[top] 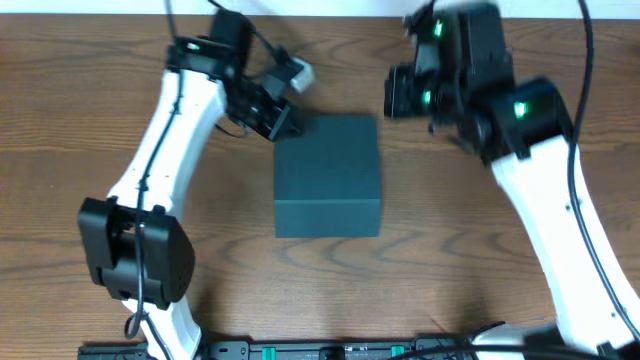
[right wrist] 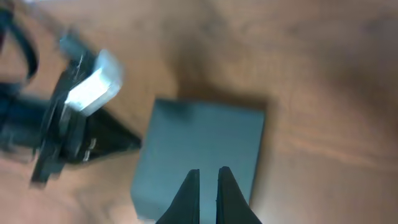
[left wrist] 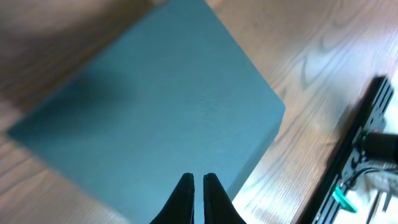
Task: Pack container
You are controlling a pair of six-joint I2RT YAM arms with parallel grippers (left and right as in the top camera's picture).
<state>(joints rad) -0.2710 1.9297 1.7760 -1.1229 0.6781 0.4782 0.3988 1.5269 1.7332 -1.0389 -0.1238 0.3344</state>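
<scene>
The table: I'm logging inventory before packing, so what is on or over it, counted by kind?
Dark teal container, lid shut: 1
Grippers, the left gripper and the right gripper: 2
Total: 3

Overhead: right gripper [top: 402,92] smeared by blur, fingers lost against dark wrist housing. Left gripper [top: 284,124] tips dark against far-left corner of container [top: 328,172]; touching or just apart, cannot tell. Black rail [top: 300,351] along near table edge cut off by bottom of frame.

Left wrist view: container soft-focused, two corners run past top and bottom edges; lid seam unreadable.

Right wrist view: everything blurred; container's near side cut off at bottom edge; left gripper only dark smear with pale block.
</scene>
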